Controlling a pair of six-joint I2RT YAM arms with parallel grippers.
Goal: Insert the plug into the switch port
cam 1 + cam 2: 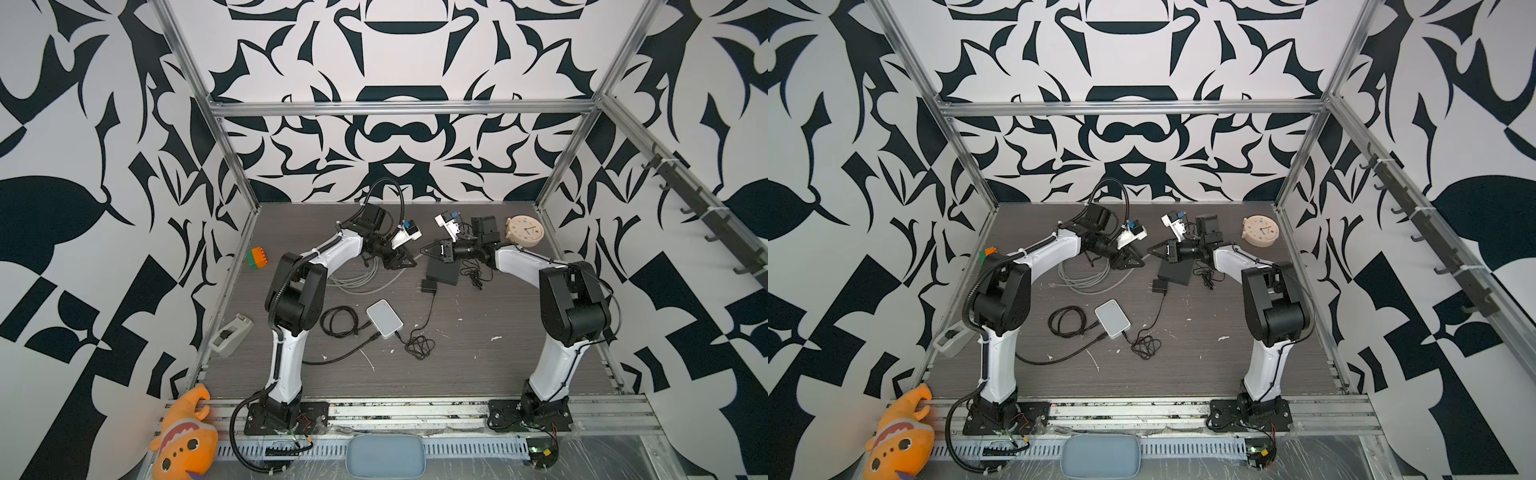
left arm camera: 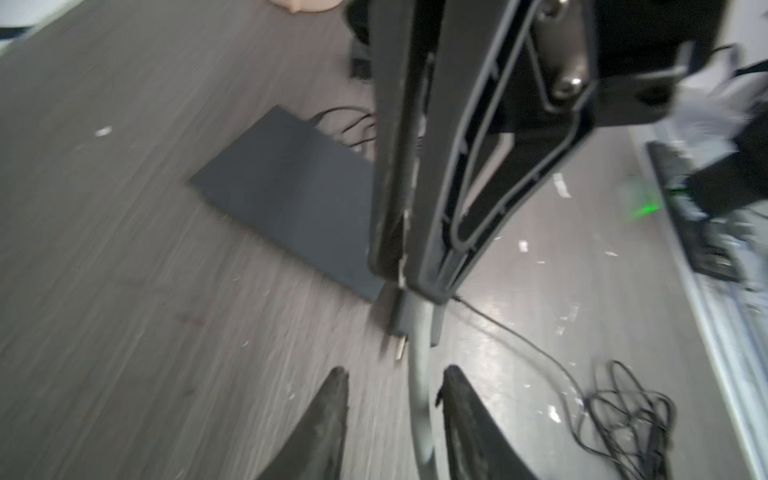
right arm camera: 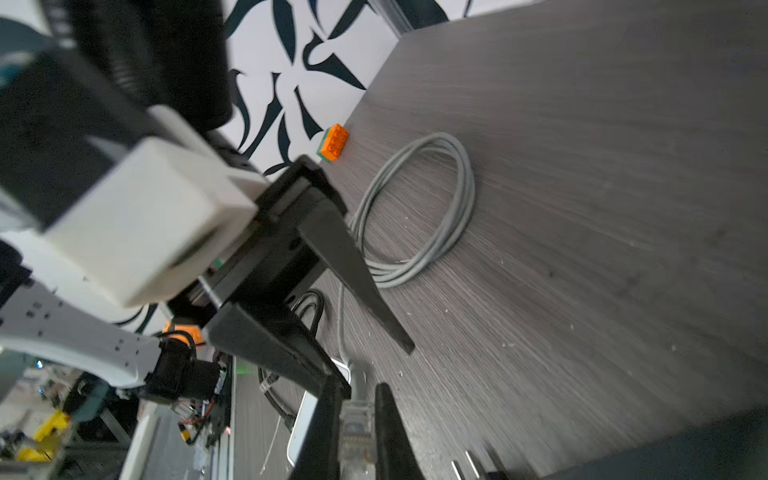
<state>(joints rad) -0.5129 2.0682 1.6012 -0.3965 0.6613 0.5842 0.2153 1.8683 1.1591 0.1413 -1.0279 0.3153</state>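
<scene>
Clear plastic plug (image 3: 356,432) on the grey cable (image 3: 419,199): your right wrist view showed it pinched in the right gripper (image 3: 356,385). Both top views were too small to show the plug. Your left wrist view alone placed it beside a corner of the black switch (image 2: 286,187), and showed the left gripper (image 2: 395,370) spread, with the cable running between its fingers.

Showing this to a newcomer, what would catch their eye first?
The bold black-and-white wallpaper all around, then the two pincers nearly tip to tip at the far middle of the table: the right pincer clamps the clear plug, the left pincer stands open. The black switch lies right beside them.
</scene>
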